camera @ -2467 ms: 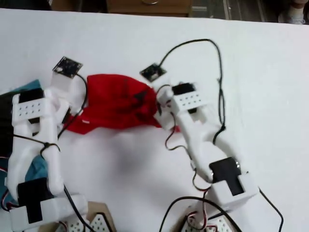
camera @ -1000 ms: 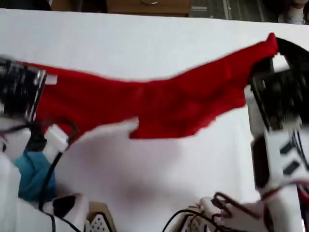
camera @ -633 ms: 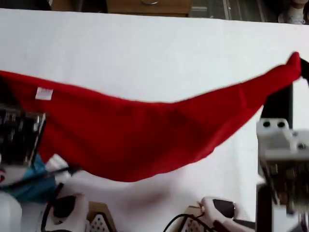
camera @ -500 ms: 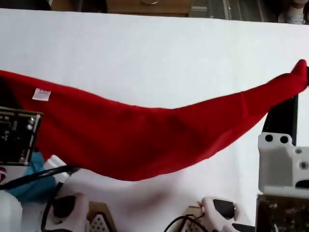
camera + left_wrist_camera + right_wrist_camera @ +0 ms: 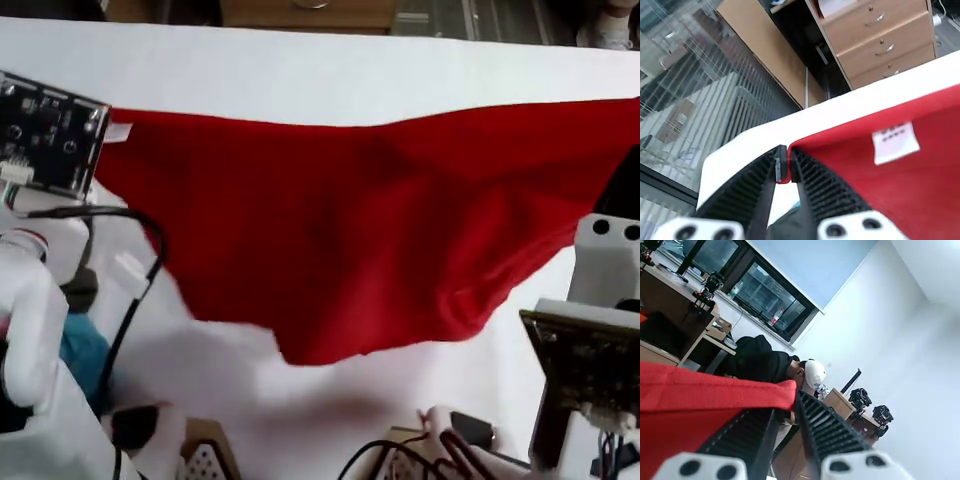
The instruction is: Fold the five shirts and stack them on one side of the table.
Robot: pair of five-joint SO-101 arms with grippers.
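A red shirt (image 5: pixel 350 230) hangs spread wide above the white table (image 5: pixel 300 70), held up by both arms at its two upper corners. My left gripper (image 5: pixel 784 167) is shut on the shirt's corner (image 5: pixel 890 185) beside a white label (image 5: pixel 895 142). My right gripper (image 5: pixel 786 412) is shut on the opposite corner of the red shirt (image 5: pixel 700 405). In the high view the left arm (image 5: pixel 40 250) stands at the left and the right arm (image 5: pixel 595 340) at the right. The lower hem sags toward the front of the table.
A teal garment (image 5: pixel 85 355) lies at the table's left front, partly behind the left arm. Black cables (image 5: pixel 400 455) and the arm bases sit along the front edge. Wooden drawers (image 5: pixel 880 35) stand beyond the table's far edge.
The shirt went from a crumpled heap on the table to being lifted and stretched between both grippers. Over the last half second it moved toward the table's far edge and its lower part opened out.
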